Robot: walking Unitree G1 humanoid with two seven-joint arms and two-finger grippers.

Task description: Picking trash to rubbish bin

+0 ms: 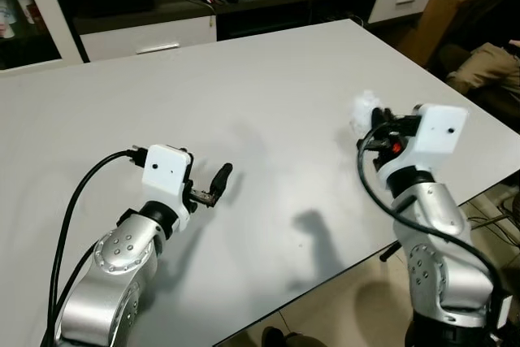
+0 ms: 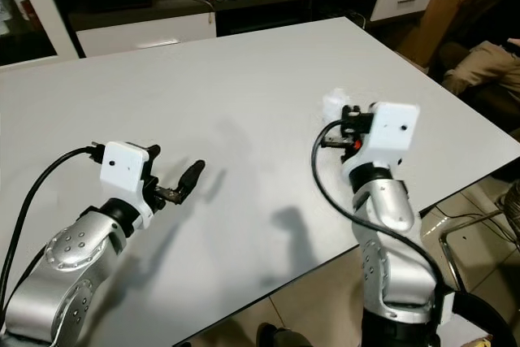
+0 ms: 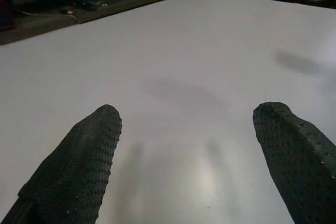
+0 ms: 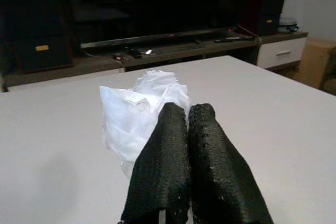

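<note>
Above the table's point(image 1: 268, 103) right side, the right gripper point(image 4: 188, 116) pinches a crumpled white wrapper point(image 4: 137, 109), fingers pressed together, holding it clear of the surface. The left gripper point(image 3: 186, 129), fingers spread, hovers empty over bare tabletop. For the carry, the pinch should likely stay firm and level, since thin plastic slips. The right wrist view shows the grip itself; the head views show a seated person's leg point(image 1: 479, 67) beyond the table.

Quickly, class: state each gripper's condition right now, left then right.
Left gripper: open, holding nothing, above the white table.
Right gripper: shut on crumpled white plastic wrapper.
</note>
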